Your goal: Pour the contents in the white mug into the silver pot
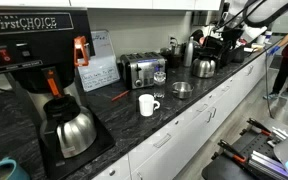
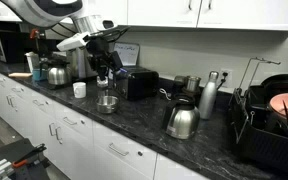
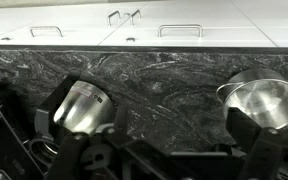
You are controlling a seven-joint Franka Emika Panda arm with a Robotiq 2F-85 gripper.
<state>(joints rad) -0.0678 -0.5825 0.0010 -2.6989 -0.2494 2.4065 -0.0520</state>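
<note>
**White mug waiting on the desk, jaws hanging open and empty**

The white mug [image 1: 146, 104] is standing upright on the dark stone desk [image 1: 134, 125], towards the near edge. Its loop handle is pointing right, towards the silver pot [image 1: 182, 89]. The two are sitting near each other but not touching. The gripper [image 2: 102, 72] is hanging above the desk, well apart from the mug. In the wrist view its jaws are looking spread wide, with nothing between them.

The mug is likely behaving as a stiff, glazed and rather slick piece, moderately heavy, and liable to chip if knocked against metal. The handle is looking too small to pinch safely. Closing across the round body, below the rim and clear of the handle, is probably giving the surest hold and leaving the lip free for tipping.

What the mug is holding is not showing in any view. The pot is sitting open, and in the wrist view its shiny inside is looking bare, though I cannot be sure. Being low and probably light, it may be sliding if bumped. The steel kettle [image 1: 204, 66] and the carafe [image 1: 69, 130] are standing apart from both.
</note>
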